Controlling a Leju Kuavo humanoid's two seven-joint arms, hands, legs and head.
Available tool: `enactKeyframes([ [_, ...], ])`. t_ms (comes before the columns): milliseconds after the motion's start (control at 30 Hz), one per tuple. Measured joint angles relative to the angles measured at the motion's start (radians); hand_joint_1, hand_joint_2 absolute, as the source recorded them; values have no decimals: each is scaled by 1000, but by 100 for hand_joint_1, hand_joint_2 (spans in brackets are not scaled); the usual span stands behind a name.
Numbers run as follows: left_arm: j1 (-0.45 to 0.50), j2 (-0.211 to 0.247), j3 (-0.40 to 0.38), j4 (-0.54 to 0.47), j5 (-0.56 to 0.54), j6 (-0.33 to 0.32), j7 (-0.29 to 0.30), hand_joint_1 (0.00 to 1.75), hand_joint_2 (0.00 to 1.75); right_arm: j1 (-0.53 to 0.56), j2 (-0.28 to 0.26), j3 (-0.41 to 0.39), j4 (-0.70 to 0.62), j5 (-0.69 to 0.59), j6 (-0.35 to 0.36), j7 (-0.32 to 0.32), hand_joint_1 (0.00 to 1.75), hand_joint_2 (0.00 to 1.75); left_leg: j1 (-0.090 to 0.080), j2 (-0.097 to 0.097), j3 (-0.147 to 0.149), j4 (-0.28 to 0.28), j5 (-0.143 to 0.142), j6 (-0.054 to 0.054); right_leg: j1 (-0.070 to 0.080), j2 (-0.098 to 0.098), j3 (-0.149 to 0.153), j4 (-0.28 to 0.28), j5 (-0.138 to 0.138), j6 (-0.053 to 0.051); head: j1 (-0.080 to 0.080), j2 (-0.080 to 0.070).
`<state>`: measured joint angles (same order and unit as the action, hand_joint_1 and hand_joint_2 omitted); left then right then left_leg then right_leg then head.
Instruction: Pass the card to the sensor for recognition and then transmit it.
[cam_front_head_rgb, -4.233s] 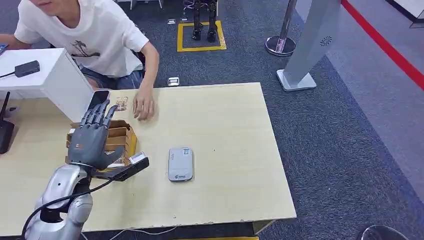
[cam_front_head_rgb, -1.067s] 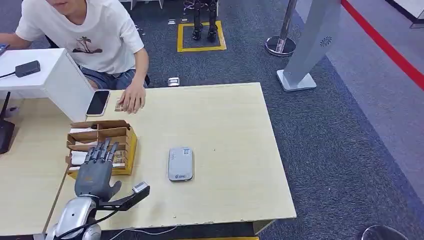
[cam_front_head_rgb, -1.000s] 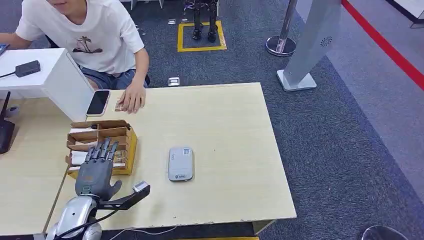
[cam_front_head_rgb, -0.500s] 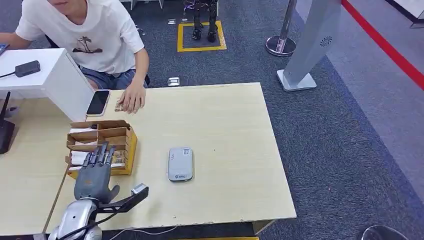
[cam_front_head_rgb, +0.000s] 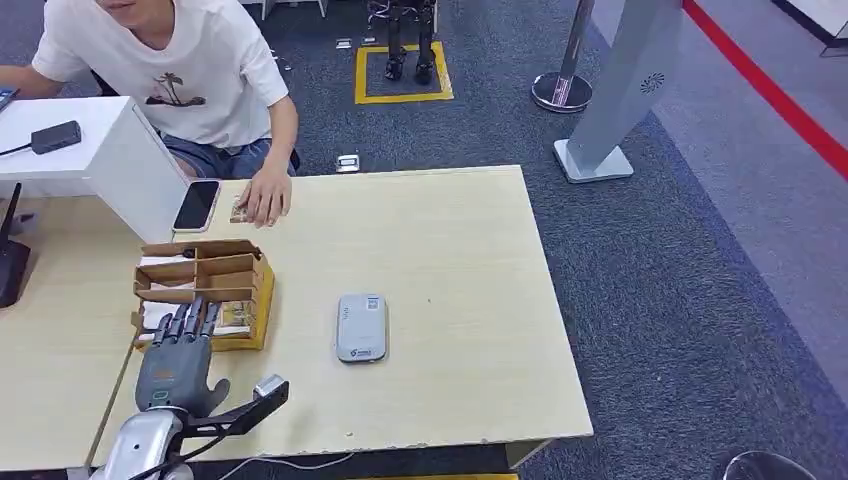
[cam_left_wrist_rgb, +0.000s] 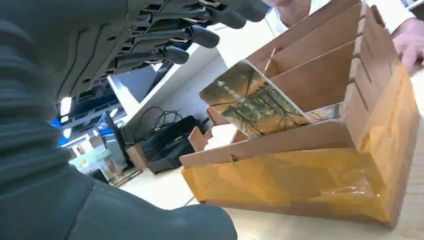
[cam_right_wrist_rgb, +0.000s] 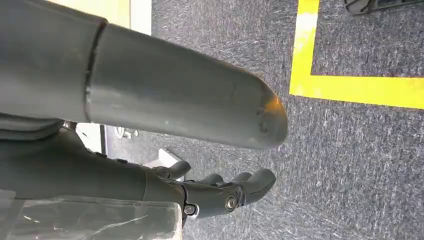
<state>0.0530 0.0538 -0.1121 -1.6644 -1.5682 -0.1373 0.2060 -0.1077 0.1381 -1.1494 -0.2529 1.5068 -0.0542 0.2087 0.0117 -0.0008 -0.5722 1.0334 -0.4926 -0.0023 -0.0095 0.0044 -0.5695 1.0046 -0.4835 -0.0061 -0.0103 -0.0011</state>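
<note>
Head view: the left hand (cam_front_head_rgb: 175, 362) has drawn back only slightly toward the counter's (cam_front_head_rgb: 450, 240) near edge, its fingers (cam_front_head_rgb: 183, 320) straight, close together and holding nothing, tips still reaching over the card box's front slots. No card has come out, so the pick looks not yet made and the hand seems to be lining up again. The sensor (cam_front_head_rgb: 361, 327) lies flat at about 3 o'clock from the hand, well apart from it, with bare wood between them for a carry. The box sits at the hand's 12 o'clock; beyond it a phone (cam_front_head_rgb: 196, 205) and a person's hand (cam_front_head_rgb: 263, 203) rest near the far edge, leaving open room there for a handover. The counter's near edge runs close under the wrist.

Left wrist view: a card (cam_left_wrist_rgb: 255, 102) with a woodland print stands tilted in a front slot of the box, its upper corner free above the divider. The dark fingers (cam_left_wrist_rgb: 200, 36) hover open above it, not touching.

Right wrist view: the right hand (cam_right_wrist_rgb: 220, 192) hangs over grey carpet beside a yellow floor line (cam_right_wrist_rgb: 350, 87), fingers open and extended, holding nothing.
</note>
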Motion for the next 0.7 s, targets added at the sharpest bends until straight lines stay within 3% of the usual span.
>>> enactKeyframes([
  [700, -101, -1, 20, 45, 0, 16, -10, 0, 175, -1, 0, 1, 0, 22, 3, 0, 0, 0, 0, 0, 0, 0, 0, 0, 0, 0, 0, 0, 0, 0, 0, 0],
])
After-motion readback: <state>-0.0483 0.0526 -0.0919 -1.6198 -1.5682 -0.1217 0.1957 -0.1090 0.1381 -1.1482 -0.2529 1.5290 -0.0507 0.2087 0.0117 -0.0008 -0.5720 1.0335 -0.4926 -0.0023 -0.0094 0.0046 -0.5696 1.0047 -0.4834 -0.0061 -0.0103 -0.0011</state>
